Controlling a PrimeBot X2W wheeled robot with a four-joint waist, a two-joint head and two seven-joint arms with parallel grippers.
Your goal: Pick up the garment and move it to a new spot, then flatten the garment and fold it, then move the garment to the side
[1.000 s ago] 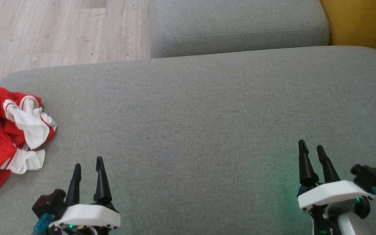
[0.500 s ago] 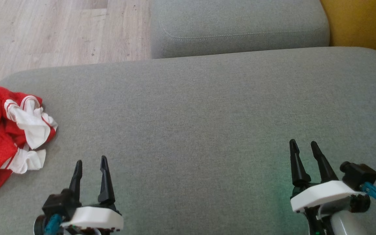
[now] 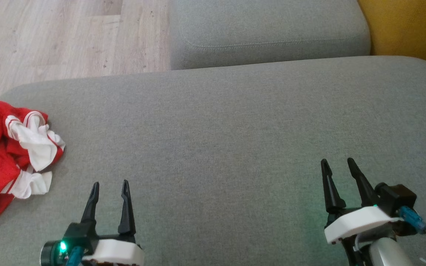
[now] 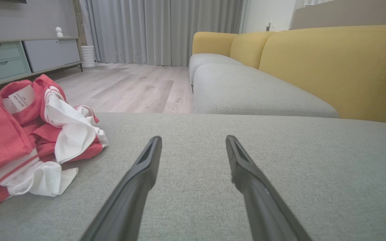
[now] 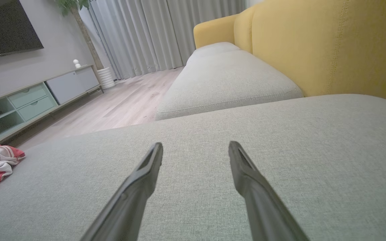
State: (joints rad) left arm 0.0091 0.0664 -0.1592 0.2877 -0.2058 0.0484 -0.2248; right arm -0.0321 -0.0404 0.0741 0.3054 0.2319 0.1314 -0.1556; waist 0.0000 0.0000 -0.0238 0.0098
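Step in hand: first step, the pick-up. Not yet begun, by my reading; nothing is held.

Landmark: the big grey cushion (image 3: 216, 129).

- Far left edge of the cushion: the garment (image 3: 11, 155), red with white striped trim, lying crumpled in a heap. A white label shows near its top. Part of it runs off the head view's left side, so its full extent cannot be told.
- Near edge of the cushion, left of its middle: left gripper (image 3: 110, 183), its two dark fingers spread apart with nothing between them. It sits low over bare fabric, near the garment's right side but clear of it. In the left wrist view the heap lies off to the left of the fingers, not in line with them.
- Near edge of the cushion, towards its right end: right gripper (image 3: 337, 160), fingers likewise apart and empty, well apart from the garment.
- Beyond the cushion's far edge: wood floor (image 3: 68, 37), a second cushion (image 3: 268, 33) and a yellow backrest (image 3: 409, 26).

Next move, as judged: the left gripper is the nearer one. It needs to swing left and close on a raised fold; the white trim stands proud. The middle of the cushion lies bare for laying out.
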